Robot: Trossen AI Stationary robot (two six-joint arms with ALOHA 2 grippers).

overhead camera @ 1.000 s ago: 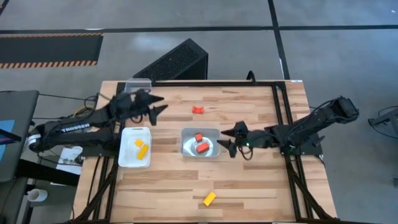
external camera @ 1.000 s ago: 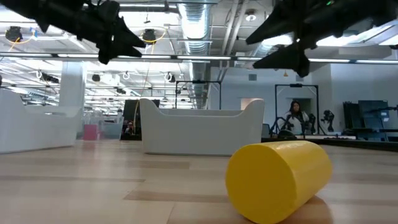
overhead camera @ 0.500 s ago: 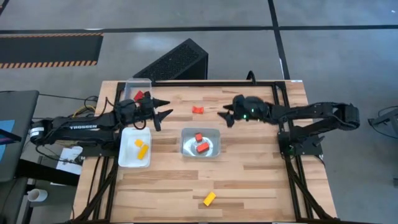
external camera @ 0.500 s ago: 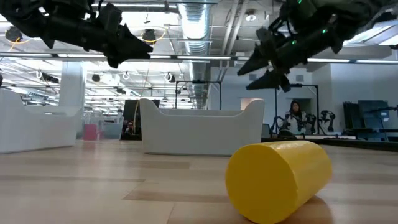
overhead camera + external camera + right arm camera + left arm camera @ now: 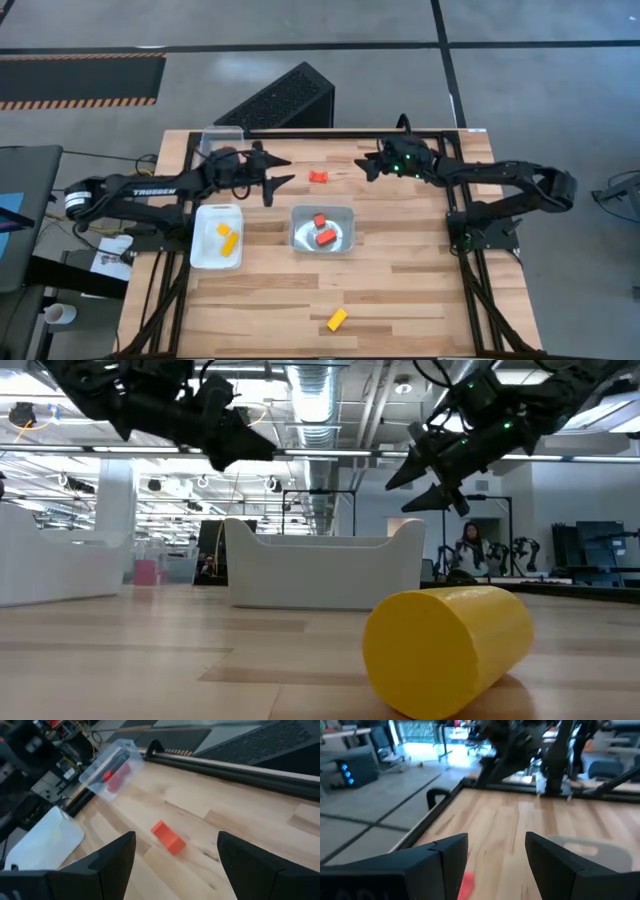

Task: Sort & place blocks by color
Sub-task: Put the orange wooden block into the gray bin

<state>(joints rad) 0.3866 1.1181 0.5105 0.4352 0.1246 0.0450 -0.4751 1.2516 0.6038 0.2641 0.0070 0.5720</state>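
Note:
A small red block [image 5: 318,176] lies on the wooden table at the far middle, between my two grippers. My left gripper [image 5: 288,172] stands open just left of it and above the table. In the left wrist view the block [image 5: 466,885] shows low between the open fingers [image 5: 496,840]. My right gripper [image 5: 362,170] hangs open to the block's right; its wrist view has the block [image 5: 167,837] ahead of the fingers [image 5: 176,837]. A yellow block [image 5: 337,319] rests near the front edge.
A clear tray [image 5: 322,230] at the centre holds two red blocks. A white tray [image 5: 217,235] at the left holds yellow blocks. A clear tray [image 5: 112,770] with a red piece stands at the far left corner, partly under my left arm. A black frame [image 5: 450,180] runs along the table's right side.
My right gripper has swung from beside the centre tray toward the far edge and now hangs right of the loose red block. My left gripper has moved rightward toward that block, sunk a little and rolled. No block has moved.

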